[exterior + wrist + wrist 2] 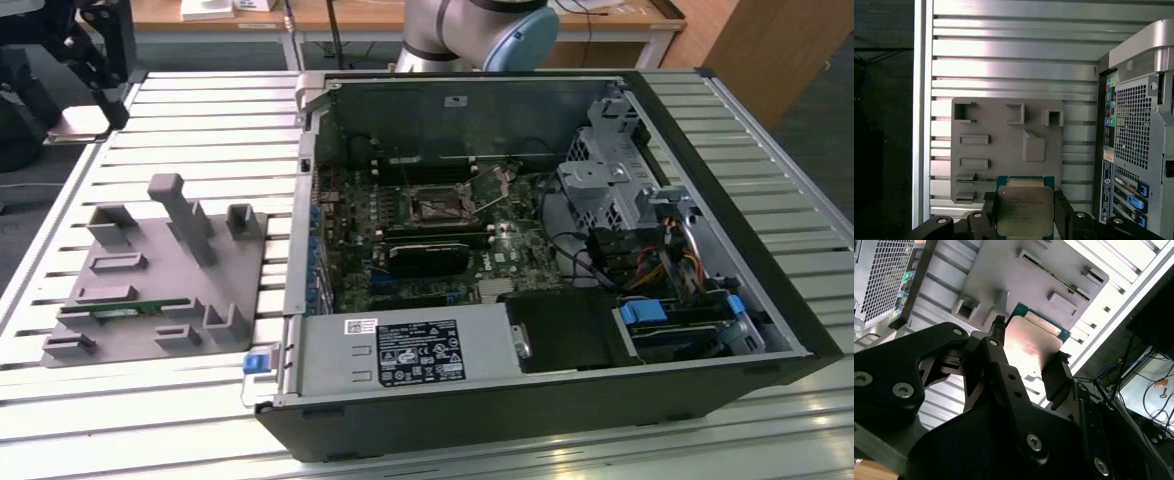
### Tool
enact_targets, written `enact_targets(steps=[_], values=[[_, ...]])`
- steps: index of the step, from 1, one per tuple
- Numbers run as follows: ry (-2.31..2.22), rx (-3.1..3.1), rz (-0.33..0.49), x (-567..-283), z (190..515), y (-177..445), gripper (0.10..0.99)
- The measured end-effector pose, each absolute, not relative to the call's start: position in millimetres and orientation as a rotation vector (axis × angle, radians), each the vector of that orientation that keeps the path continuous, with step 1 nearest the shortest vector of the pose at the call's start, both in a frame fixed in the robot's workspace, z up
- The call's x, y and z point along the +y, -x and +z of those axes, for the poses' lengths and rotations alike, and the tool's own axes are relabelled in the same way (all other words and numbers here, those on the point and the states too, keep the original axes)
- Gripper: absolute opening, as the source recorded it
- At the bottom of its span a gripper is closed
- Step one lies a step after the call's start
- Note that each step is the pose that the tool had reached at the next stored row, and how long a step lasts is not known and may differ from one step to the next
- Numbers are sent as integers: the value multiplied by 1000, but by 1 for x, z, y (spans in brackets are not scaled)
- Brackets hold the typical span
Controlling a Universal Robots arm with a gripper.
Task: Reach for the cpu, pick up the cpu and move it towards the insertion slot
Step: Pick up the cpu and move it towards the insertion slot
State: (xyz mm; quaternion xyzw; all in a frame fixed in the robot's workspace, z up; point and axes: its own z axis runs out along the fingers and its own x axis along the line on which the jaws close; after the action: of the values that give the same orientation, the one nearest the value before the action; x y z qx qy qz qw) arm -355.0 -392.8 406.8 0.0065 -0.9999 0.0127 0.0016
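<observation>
Cpu (1025, 210) is already picked up: the pincer (1025, 220) is clenched on it, one finger (990, 212) on each side edge, silver top facing the first wrist view, green rim showing along its upper edge. In the second wrist view the chip (1035, 342) sits between the two dark fingers (996, 337), clear of everything beneath it. So reach + grasp look done; what's left is the carry to the insertion slot (438, 207), judged from how far apart they are.

Chip hangs above the grey fixture tray (1004, 145), which lies on the slatted counter (1014, 55) beside the open pc case (561, 250). Tray has raised blocks and pockets; a thin green memory stick (134, 311) lies in it toward its near edge in the exterior view. Slot is inside the case on the motherboard, approx mid-board, dark square w/ silver frame, lever wire just beside it.

Around the slot: a black rectangular block (427, 257) just on the near side, memory slots on the far side, drive cage and cables (627, 200) toward the exterior view's right. Case wall (310, 200) stands between tray and slot, so the chip likely has to go over it
</observation>
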Motion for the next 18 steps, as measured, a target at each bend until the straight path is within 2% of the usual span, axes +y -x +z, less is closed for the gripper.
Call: enact_targets(steps=[18], values=[[-20,-3138,40,-393,407,318,541]])
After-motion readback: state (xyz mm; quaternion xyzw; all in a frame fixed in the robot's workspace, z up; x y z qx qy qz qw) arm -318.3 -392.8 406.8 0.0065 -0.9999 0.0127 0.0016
